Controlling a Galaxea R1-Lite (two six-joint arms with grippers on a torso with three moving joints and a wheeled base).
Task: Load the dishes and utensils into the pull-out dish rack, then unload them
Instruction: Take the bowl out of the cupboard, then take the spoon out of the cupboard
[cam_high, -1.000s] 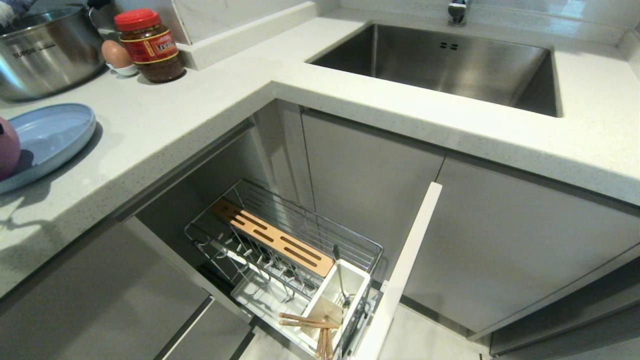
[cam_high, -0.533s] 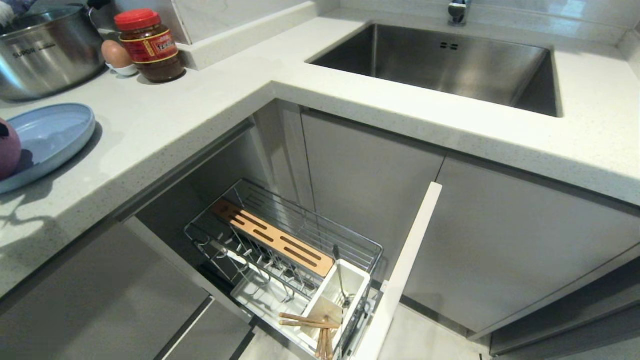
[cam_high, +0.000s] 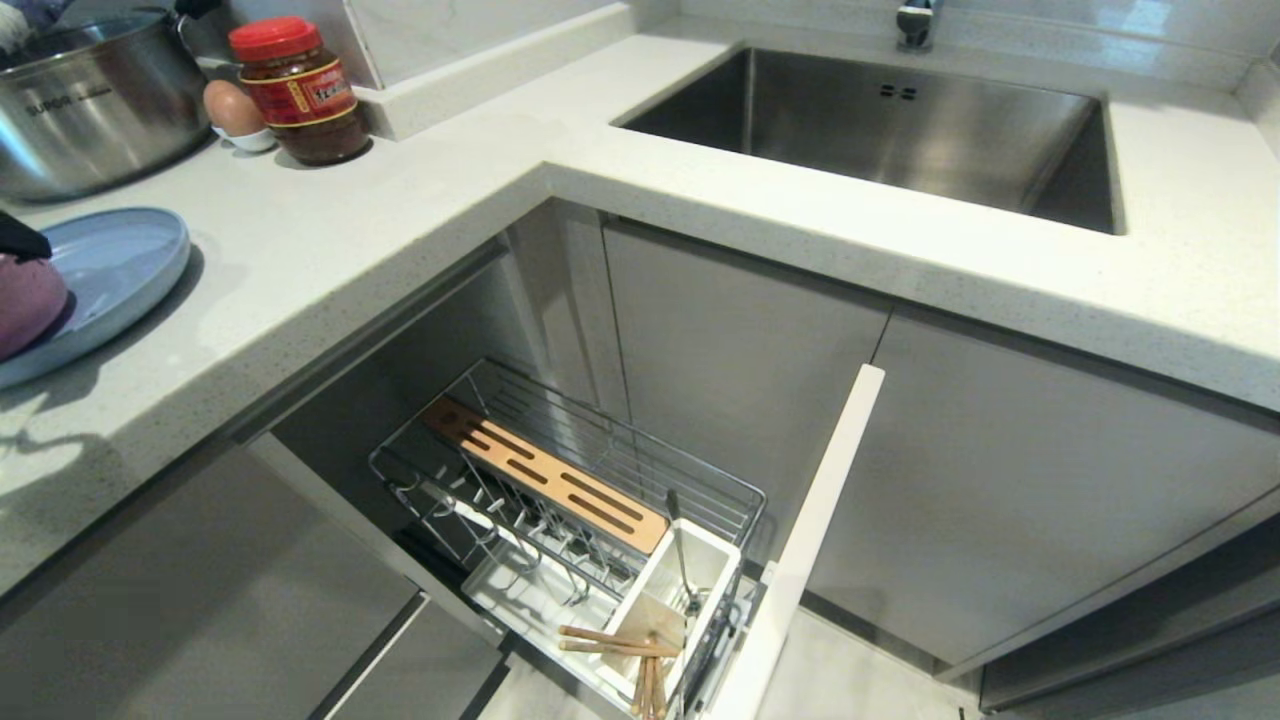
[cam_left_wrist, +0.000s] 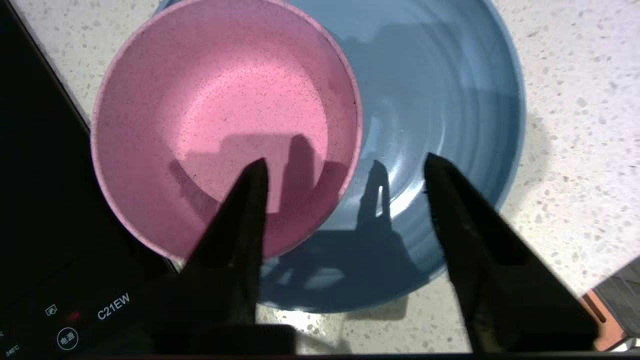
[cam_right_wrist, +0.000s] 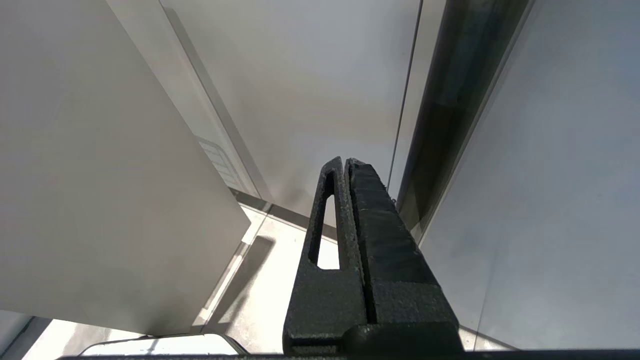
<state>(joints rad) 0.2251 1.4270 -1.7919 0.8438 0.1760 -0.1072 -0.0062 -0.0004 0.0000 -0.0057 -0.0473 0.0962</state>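
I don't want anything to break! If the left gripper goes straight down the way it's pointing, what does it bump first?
Probably the pink bowl's rim: the open left gripper straddles it, above the blue plate. Depth is unclear.

- Pink bowl (cam_high: 25, 305): head view cuts it at the left edge, only a sliver shows; a dark tip over it, prob. the left gripper (cam_left_wrist: 345, 167), rest of that arm out of frame.
- Blue plate (cam_high: 110, 265): left part cut off by frame edge; in wrist view, its far rim cut too, bowl covers one side.
- Steel pot (cam_high: 90, 100): top & left cropped.
- Chopsticks (cam_high: 625, 645): lower ends run off the bottom edge.
- Metal utensil (cam_high: 682, 560) in the white cup (cam_high: 700, 575): head end too small to tell spoon vs fork.
- Rack (cam_high: 560, 500): front corner cut off by bottom edge.
- Faucet (cam_high: 915, 22): only the base shows.
- Black panel (cam_left_wrist: 45, 210) beside the bowl: mostly cropped.
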